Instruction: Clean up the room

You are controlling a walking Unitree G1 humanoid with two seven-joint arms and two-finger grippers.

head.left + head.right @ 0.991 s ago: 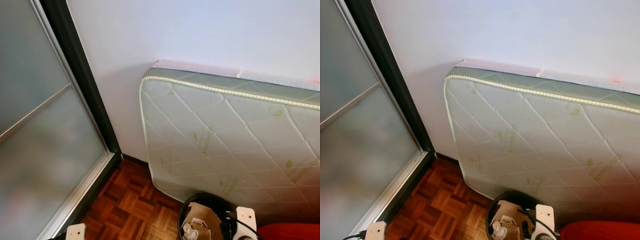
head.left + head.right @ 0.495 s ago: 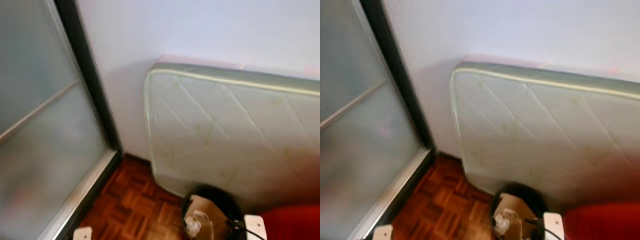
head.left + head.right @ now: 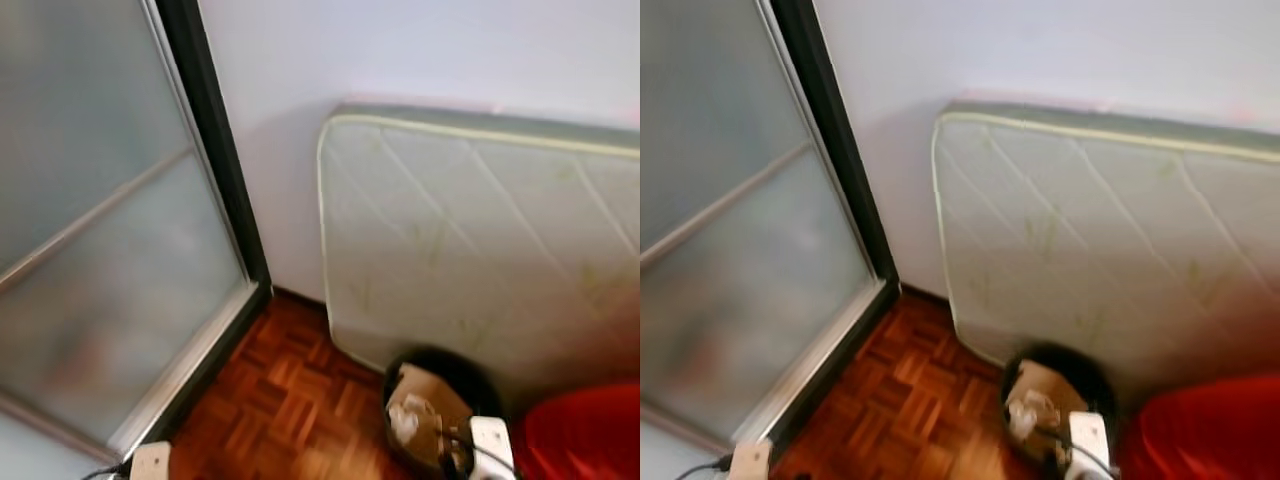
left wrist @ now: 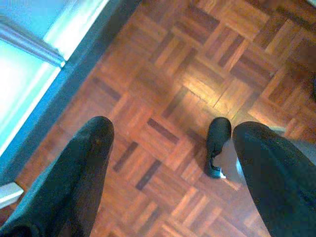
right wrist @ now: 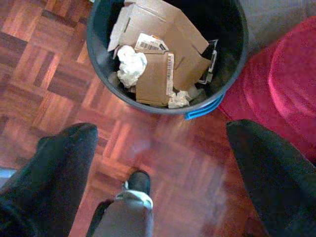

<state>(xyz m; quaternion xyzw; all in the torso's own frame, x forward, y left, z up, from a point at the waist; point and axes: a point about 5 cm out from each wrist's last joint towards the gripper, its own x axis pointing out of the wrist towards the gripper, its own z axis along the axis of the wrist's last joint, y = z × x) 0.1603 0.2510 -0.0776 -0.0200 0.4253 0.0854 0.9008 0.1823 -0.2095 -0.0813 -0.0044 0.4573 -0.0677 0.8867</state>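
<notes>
Reddish-brown parquet floor [image 3: 290,400] filled the corner I stood in, with a frosted glass sliding door in a dark frame [image 3: 110,250] on my left and a pale green quilted mattress [image 3: 480,250] leaning on edge against the white wall [image 3: 400,50]. At the mattress's foot sat the round dark waste bin [image 5: 165,54], just beside a red cushioned thing [image 5: 286,84] on my right. The bin held flattened brown cardboard [image 5: 163,49] and crumpled white paper [image 5: 131,66].

My right gripper [image 5: 163,168] hung above the floor just short of the bin, jaws wide apart and empty. My left gripper [image 4: 170,163] hovered over bare parquet, jaws likewise spread and holding nothing.

I judged the bin light, its wall stiff but thin and somewhat slick; the rim looked the surest place to pinch. The cardboard would be light and stiff, best taken by an edge, while the paper would crush softly.
</notes>
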